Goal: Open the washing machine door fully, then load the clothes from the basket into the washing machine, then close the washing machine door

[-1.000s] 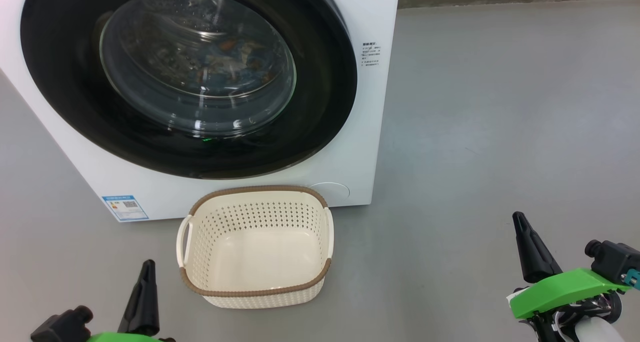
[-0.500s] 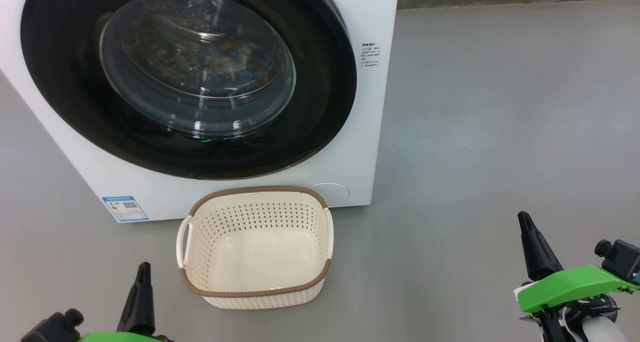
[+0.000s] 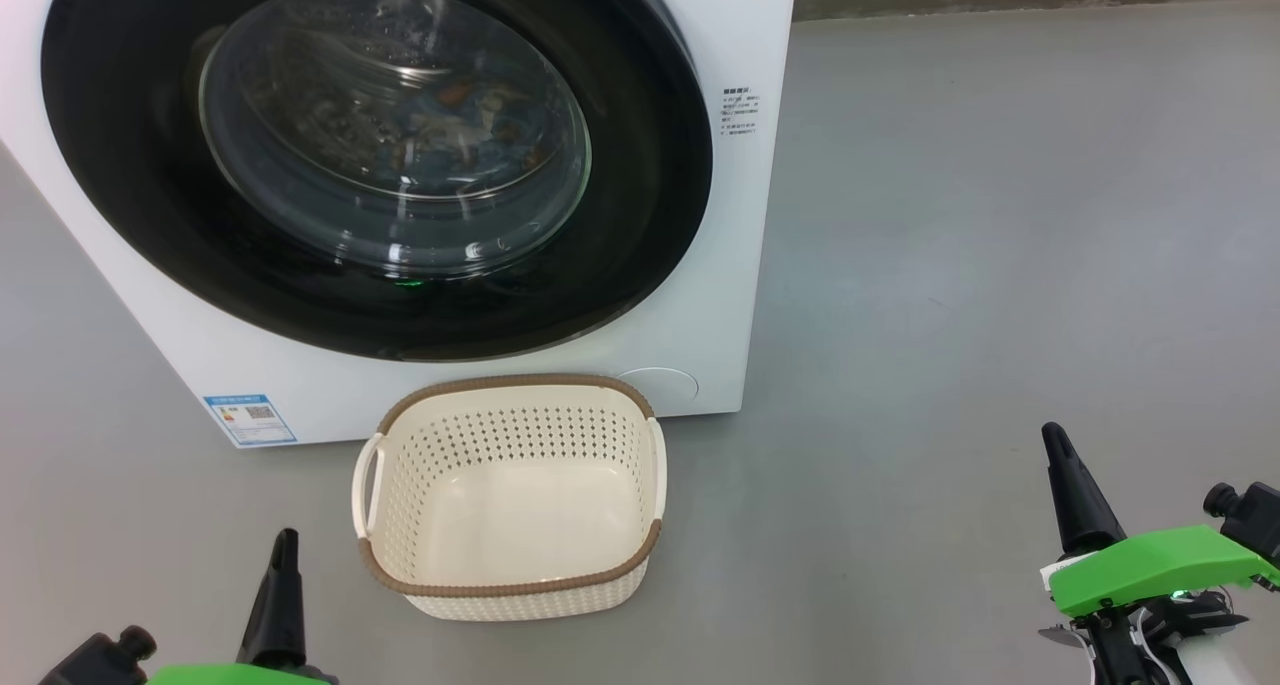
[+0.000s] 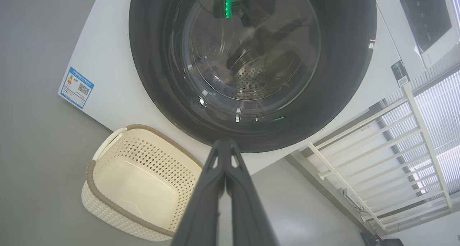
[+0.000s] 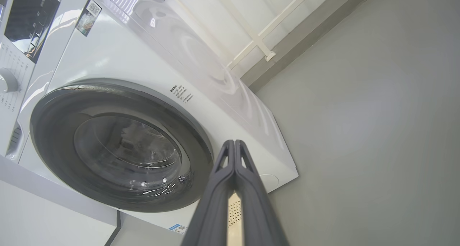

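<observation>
As the head camera looks down on the scene, entries run from left to right.

Left gripper [image 3: 286, 540]: lower left, over the floor [image 3: 1000, 215]. Its two dark fingers are pressed together and hold nothing. The left wrist view shows this gripper [image 4: 224, 142] with its tips meeting, pointed toward the door's lower rim.

Energy label [image 3: 250, 420]: blue sticker at the lower left corner of the machine front.

Washing machine [image 3: 745, 265]: white front loader standing on the grey floor.

Washing machine door [image 3: 650, 165]: glossy black ring around a clear glass bowl, lying closed against the front.

Clothes [image 3: 460, 115]: blue and orange-brown fabric seen through the glass, lying inside the drum.

Basket [image 3: 510, 378]: cream, perforated, with a brown rim and white side handles. It sits on the floor just before the machine, below the door's lower edge, its bare bottom showing.

Printed notice [image 3: 741, 111]: small dark text on the machine front, right of the door.

Right gripper [image 3: 1053, 433]: lower right, well apart from the basket, fingers closed on each other with nothing between them. The right wrist view shows this gripper [image 5: 234, 142] with its tips touching.
</observation>
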### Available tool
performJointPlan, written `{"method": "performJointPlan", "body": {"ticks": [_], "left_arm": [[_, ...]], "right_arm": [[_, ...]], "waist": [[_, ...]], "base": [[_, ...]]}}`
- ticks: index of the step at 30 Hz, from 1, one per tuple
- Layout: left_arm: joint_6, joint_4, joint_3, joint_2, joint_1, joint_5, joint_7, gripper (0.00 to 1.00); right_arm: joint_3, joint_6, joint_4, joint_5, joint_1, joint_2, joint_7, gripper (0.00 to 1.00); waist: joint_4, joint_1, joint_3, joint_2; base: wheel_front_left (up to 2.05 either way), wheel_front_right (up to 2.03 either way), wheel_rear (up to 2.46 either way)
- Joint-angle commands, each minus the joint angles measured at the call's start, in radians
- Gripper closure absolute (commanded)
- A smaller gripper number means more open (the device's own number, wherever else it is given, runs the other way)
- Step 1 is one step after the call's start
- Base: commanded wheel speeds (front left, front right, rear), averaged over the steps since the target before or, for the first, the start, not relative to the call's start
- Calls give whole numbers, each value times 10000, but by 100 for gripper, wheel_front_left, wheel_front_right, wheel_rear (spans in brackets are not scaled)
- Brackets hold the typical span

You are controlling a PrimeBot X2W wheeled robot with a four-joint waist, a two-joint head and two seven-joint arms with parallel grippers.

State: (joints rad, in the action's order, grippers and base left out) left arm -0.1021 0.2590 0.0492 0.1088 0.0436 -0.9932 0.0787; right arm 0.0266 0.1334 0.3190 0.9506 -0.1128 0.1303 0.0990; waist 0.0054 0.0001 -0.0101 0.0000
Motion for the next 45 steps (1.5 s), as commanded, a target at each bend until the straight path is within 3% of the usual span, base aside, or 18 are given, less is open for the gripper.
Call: {"method": "performJointPlan", "body": {"ticks": [1,45], "left_arm": [[-66,-189,-268,97,446,-283,-62,100],[-206,-105,-1148,-338,622,-4016,-1253,100]], "right_arm": [[-50,-12,-307,332,-210,66,-83,100],[-918,-21,-547,4310,-90,-482,-1385,100]], "waist": [[-1,-1,2,0],[-35,-1,62,0]], "base": [[0,0,0],[0,0,0]]}}
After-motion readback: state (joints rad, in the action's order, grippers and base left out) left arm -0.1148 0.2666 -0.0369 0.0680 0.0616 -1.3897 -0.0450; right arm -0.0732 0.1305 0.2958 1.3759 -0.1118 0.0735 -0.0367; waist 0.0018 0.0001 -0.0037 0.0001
